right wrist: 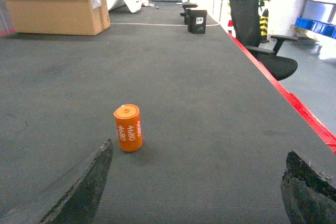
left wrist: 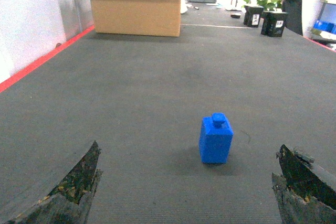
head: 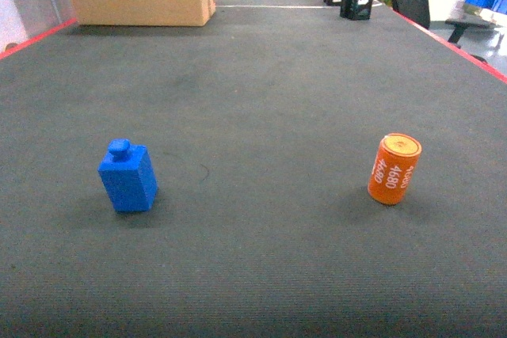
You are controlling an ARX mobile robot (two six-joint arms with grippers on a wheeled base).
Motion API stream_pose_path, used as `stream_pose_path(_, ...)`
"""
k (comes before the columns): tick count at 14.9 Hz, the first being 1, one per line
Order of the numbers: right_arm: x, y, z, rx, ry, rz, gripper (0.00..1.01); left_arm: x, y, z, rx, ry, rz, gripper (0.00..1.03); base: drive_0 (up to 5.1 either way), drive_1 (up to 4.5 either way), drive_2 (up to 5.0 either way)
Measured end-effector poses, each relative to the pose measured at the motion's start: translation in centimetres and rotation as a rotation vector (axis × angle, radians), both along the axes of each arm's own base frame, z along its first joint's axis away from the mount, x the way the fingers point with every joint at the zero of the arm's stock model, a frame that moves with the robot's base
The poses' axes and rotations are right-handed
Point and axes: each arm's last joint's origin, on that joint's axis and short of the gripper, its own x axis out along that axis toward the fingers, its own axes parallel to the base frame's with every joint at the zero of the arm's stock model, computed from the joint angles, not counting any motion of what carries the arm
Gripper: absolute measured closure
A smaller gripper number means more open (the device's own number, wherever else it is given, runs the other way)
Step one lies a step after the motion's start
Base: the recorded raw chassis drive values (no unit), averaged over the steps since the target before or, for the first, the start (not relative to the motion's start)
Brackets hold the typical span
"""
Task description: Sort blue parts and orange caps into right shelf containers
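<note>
head view shows a blue part (head: 127, 177) standing at left on the dark surface (head: 261, 100) and an orange cap (head: 394, 169) upright at right — well apart. left gripper (left wrist: 189, 187) and right gripper (right wrist: 197, 187) both gape wide, holding nothing.

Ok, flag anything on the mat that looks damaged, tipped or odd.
Nothing on the mat stands out: the blue part and the orange cap both stand upright and intact. The one oddity is the worn, crumbling edges on the left gripper's fingers in its wrist view.
</note>
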Motion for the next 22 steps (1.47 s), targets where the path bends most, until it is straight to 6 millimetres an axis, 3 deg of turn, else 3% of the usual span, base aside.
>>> stream_pose_path(19,0.0,0.0,-0.1,0.000,0.007,-0.007,0.03,0.0,0.0,-0.1,0.000,0.007,0.008,0.05,0.0,0.00,0.0)
stream_pose_path(21,1.1,1.0,-0.5,-0.028,0.119,-0.143,0.03,1.2,-1.0,-0.1,0.023,0.106,0.197,0.05,0.0,0.00,0.0)
stream_pose_path(22,2.9,1.2,0.3,-0.018,0.092,-0.168,0.03,2.8,-0.9,0.5,0.028,0.090,0.316,0.05,0.0,0.00,0.0)
